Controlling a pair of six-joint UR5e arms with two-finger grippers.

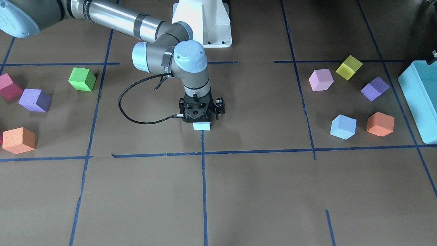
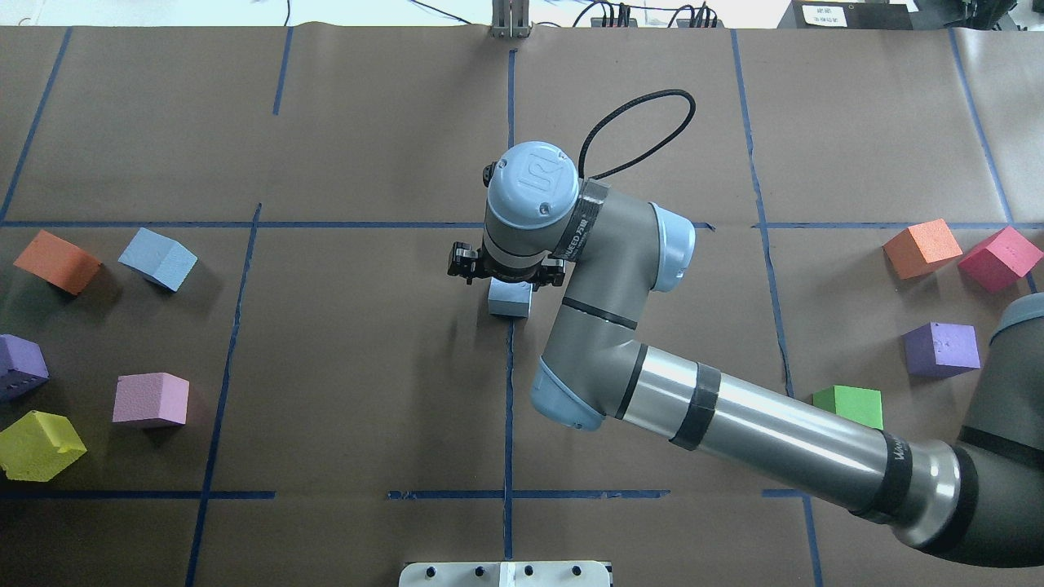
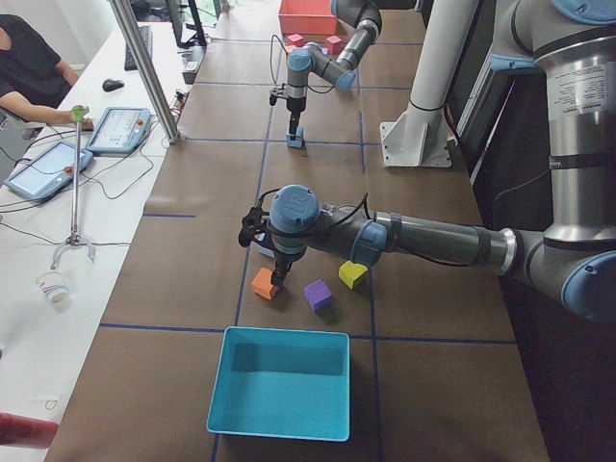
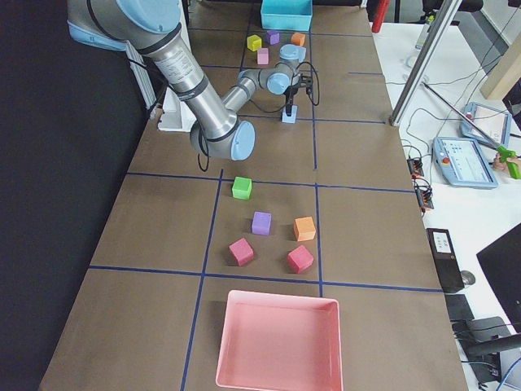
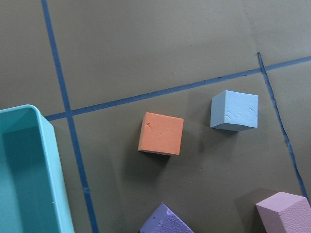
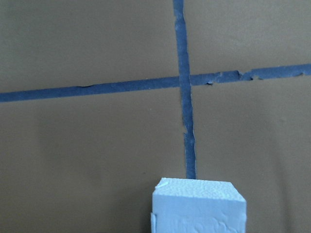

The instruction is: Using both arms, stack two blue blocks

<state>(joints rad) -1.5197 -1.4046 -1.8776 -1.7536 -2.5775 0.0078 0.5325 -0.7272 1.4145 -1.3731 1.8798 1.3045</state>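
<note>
A pale blue block sits at the table's centre on a tape line; it also shows in the overhead view and at the bottom of the right wrist view. My right gripper stands straight over it, jaws down around it and open, with the fingertips hidden under the gripper body. The second blue block lies free beside an orange cube; the left wrist view shows it from above. My left gripper shows in the exterior left view, above that cluster. It is open.
A teal bin stands beyond the left cluster of pink, yellow and purple cubes. Green, purple, red and orange cubes lie on the right arm's side. A white pedestal stands at the robot's edge. A pink bin is at the right end.
</note>
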